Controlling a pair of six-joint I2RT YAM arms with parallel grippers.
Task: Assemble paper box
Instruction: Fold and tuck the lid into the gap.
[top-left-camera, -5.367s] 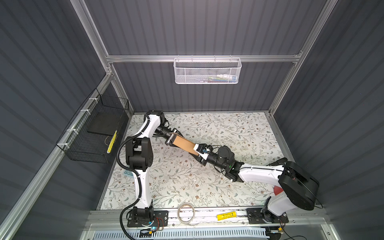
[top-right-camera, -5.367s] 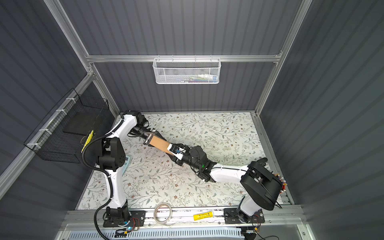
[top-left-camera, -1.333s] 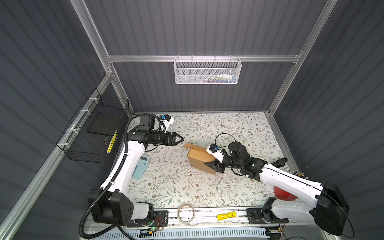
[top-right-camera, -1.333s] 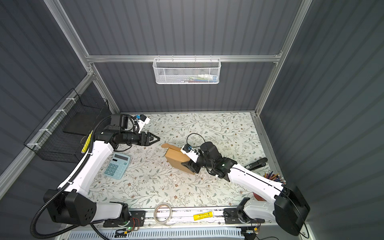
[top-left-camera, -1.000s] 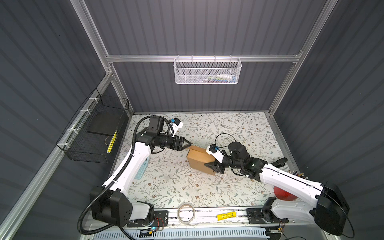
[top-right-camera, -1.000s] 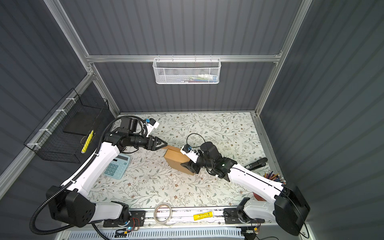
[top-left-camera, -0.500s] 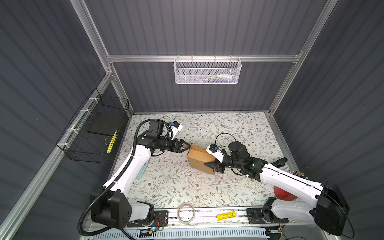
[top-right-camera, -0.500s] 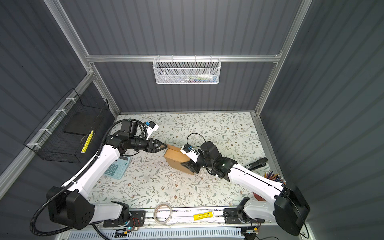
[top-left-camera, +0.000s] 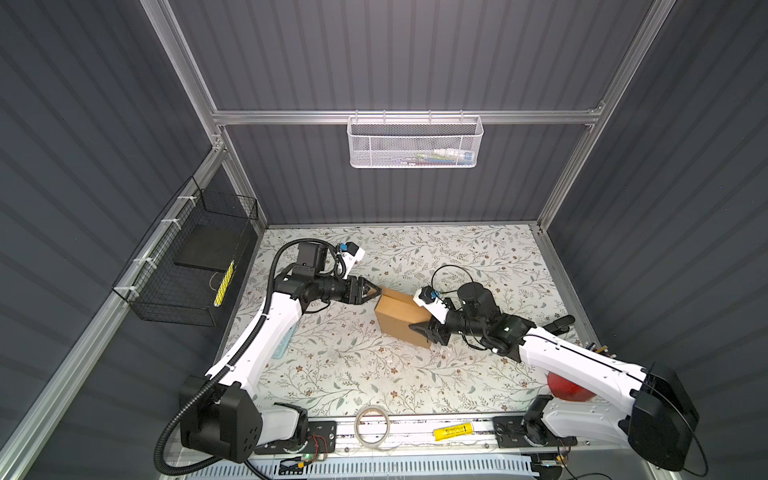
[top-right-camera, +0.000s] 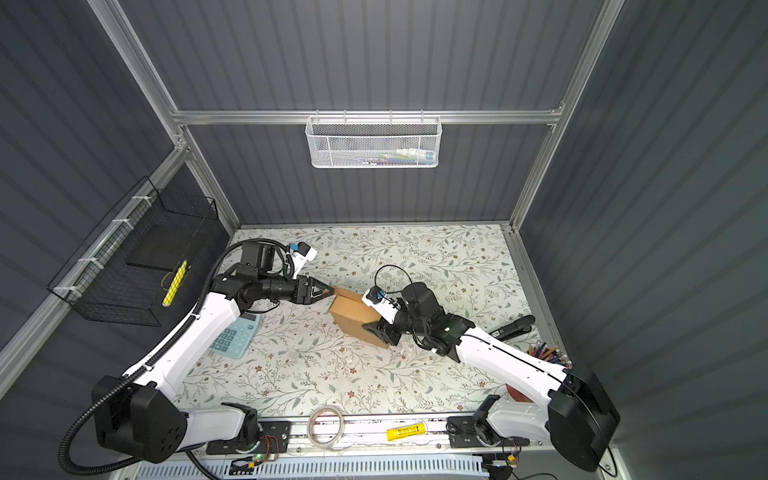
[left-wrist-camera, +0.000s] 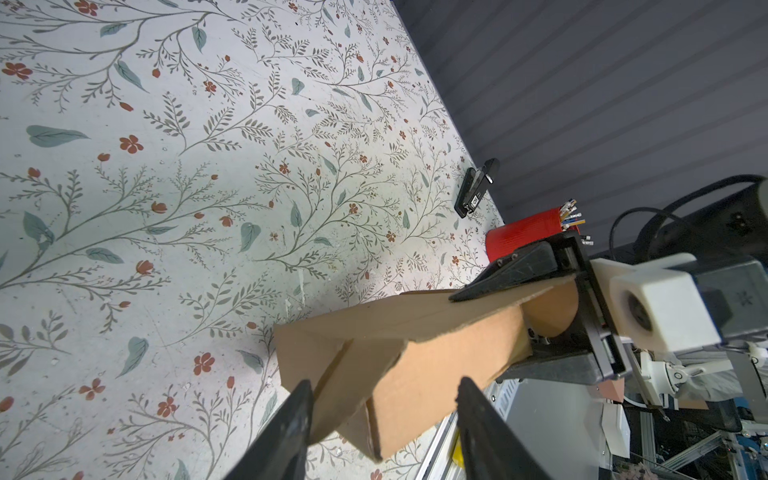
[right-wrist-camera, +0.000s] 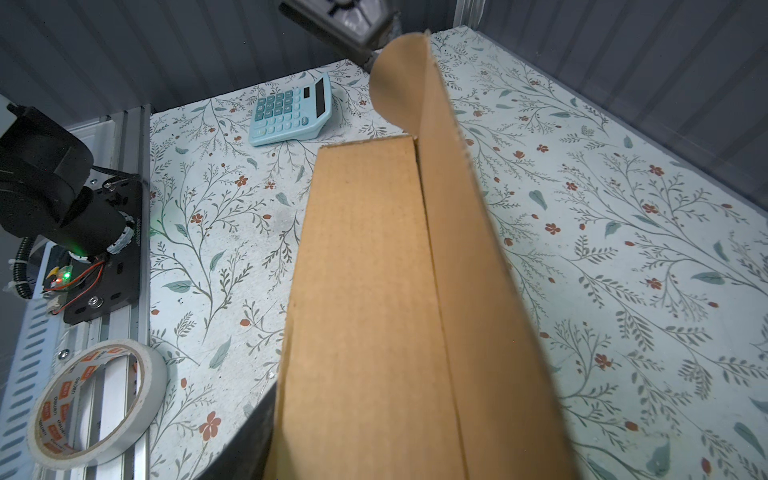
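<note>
Your left gripper (top-left-camera: 379, 291) has come to the box (top-left-camera: 397, 316), jaws astride its end, whether pinching I cannot tell; right gripper (top-left-camera: 420, 326) clamps its opposite end.

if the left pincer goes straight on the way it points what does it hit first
The paper box: its end lies right ahead of the left pincer, seemingly partly between its fingers.

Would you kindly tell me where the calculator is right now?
In a top view, the calculator lies on the left side of the table, partly beneath the left arm and left of the paper box.
</note>
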